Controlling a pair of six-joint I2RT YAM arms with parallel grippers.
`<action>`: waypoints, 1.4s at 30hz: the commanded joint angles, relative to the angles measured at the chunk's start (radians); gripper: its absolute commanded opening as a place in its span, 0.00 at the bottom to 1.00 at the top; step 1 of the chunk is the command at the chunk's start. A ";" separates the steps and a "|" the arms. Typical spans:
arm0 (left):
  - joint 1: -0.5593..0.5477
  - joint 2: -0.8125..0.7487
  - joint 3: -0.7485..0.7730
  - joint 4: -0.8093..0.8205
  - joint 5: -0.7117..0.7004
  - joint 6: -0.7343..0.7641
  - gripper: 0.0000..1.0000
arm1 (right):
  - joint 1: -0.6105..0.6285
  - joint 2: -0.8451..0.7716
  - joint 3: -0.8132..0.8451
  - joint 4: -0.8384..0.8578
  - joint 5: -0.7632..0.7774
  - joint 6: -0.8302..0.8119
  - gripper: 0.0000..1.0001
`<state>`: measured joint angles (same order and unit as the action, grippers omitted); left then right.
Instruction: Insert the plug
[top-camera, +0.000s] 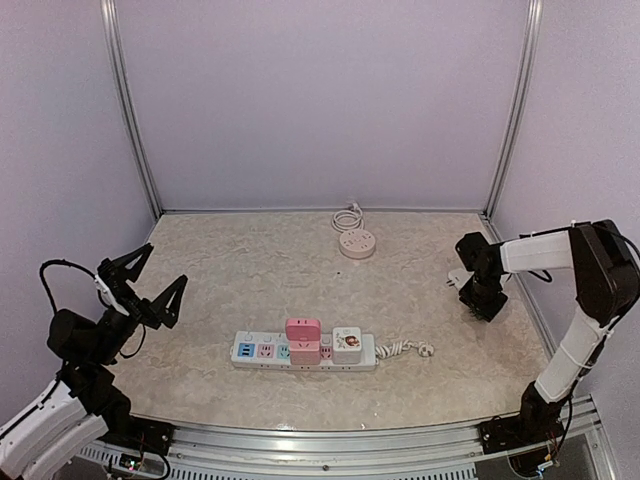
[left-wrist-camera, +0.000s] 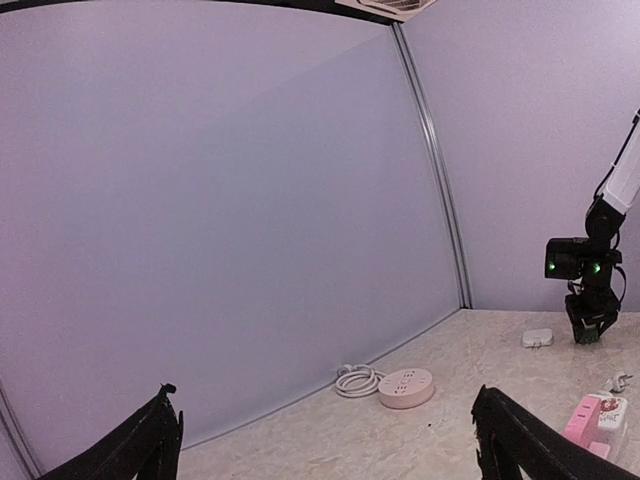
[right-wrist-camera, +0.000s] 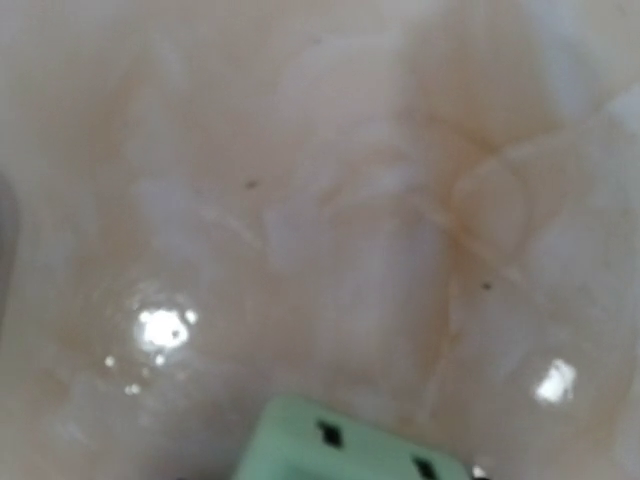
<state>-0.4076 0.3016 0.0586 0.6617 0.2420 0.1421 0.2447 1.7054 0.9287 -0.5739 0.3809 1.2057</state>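
Observation:
A mint-green plug (right-wrist-camera: 350, 445) with two dark slots shows at the bottom edge of the right wrist view, close under the camera, on the marbled table. My right gripper (top-camera: 487, 305) points down at the table's right side, and its fingers are hidden in its own view. A small white block (top-camera: 458, 278) lies just left of it. The white power strip (top-camera: 262, 352) lies near the front middle, with a pink adapter (top-camera: 303, 338) and a white adapter (top-camera: 347, 343) plugged in. My left gripper (top-camera: 150, 285) hangs open and empty at the left.
A round pink socket hub (top-camera: 357, 243) with a coiled white cord (top-camera: 347, 219) sits at the back middle. The strip's curly cord (top-camera: 405, 349) trails to its right. Lilac walls with metal posts (top-camera: 130, 110) enclose the table (top-camera: 250, 270) on three sides.

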 joint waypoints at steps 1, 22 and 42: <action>-0.004 0.004 -0.072 -0.019 0.027 0.029 0.99 | -0.011 -0.023 -0.042 0.012 0.009 -0.007 0.39; -0.148 0.125 0.131 -0.003 0.044 0.072 0.87 | 0.887 -0.187 0.384 0.851 0.005 -0.879 0.00; -0.398 0.265 0.299 0.043 -0.057 0.400 0.70 | 1.121 0.140 0.625 1.226 -0.222 -1.112 0.00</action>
<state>-0.8043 0.5705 0.3340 0.7383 0.1799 0.4549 1.3548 1.8561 1.5341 0.6643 0.2150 0.1772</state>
